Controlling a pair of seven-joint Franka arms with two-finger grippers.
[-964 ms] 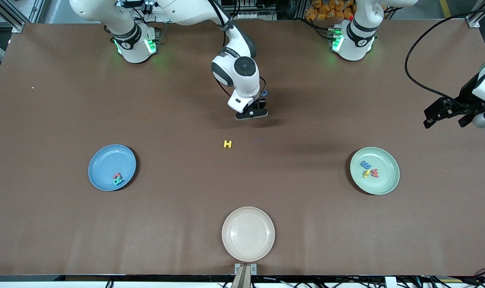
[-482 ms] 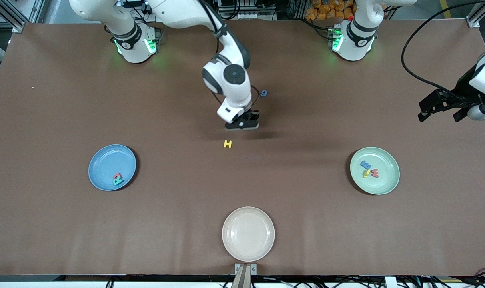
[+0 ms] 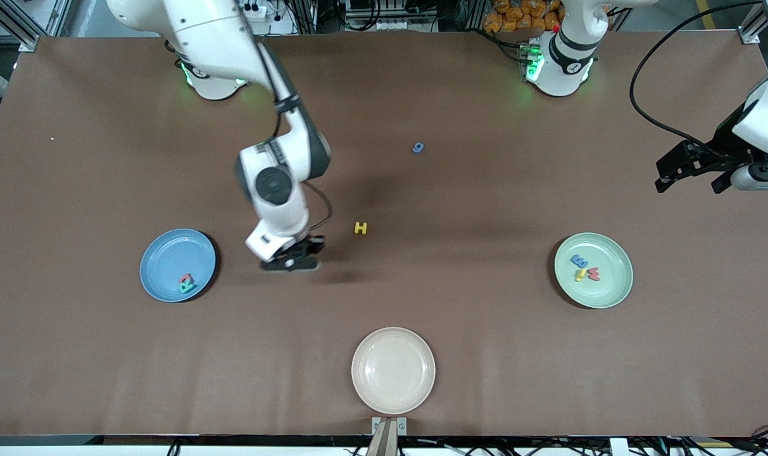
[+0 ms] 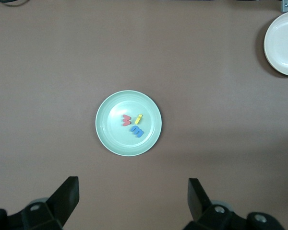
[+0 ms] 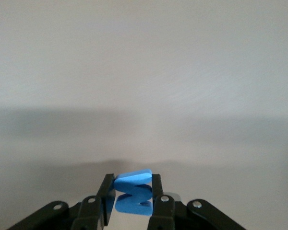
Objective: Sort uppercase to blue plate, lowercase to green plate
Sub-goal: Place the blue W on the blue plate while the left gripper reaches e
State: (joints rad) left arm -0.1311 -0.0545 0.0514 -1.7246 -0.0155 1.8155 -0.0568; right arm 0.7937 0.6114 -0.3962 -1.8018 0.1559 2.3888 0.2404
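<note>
Blue M (image 5: 133, 192) sits clamped in right gripper (image 3: 290, 261) over table (image 3: 485, 354).

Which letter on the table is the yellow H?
Find the blue plate and the green plate. On the bare brown table between them lies the yellow H. The only other loose letter, a small blue g, sits farther from the camera.

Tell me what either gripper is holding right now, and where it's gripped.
The right gripper pinches the blue M by two facing edges, over bare table between the blue plate and the yellow H. The left gripper holds nothing, open above the green plate.
</note>
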